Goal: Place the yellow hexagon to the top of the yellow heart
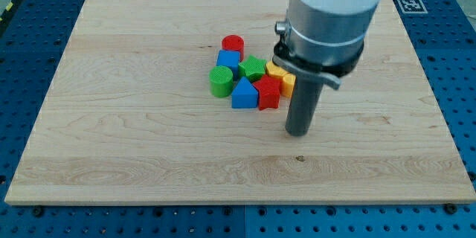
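Note:
My tip (299, 133) rests on the board just right of and below a tight cluster of blocks. Two yellow blocks sit at the cluster's right side: one (287, 82) next to the rod and one (274, 70) above it, both partly hidden by the arm, so I cannot tell which is the hexagon and which the heart. The tip is a short gap below the lower yellow block, apart from it.
The cluster also holds a red cylinder (233, 44), a blue cube (228, 60), a green star (253, 67), a green cylinder (221, 80), a blue triangle (243, 93) and a red star (268, 91). The wooden board (111, 119) lies on a blue perforated table.

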Available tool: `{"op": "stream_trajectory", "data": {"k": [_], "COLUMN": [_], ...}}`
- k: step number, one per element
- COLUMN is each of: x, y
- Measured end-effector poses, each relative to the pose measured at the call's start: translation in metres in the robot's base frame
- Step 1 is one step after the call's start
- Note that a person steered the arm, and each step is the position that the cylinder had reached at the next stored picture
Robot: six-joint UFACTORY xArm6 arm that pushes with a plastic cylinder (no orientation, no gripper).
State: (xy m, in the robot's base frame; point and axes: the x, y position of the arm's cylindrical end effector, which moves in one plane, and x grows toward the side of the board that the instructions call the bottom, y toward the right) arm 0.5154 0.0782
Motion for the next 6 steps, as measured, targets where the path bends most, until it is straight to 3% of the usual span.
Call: {"op": "stream_trajectory", "data": {"k": [3, 6], "x": [-0.102, -0.144], "y": [-0.01, -0.069]}}
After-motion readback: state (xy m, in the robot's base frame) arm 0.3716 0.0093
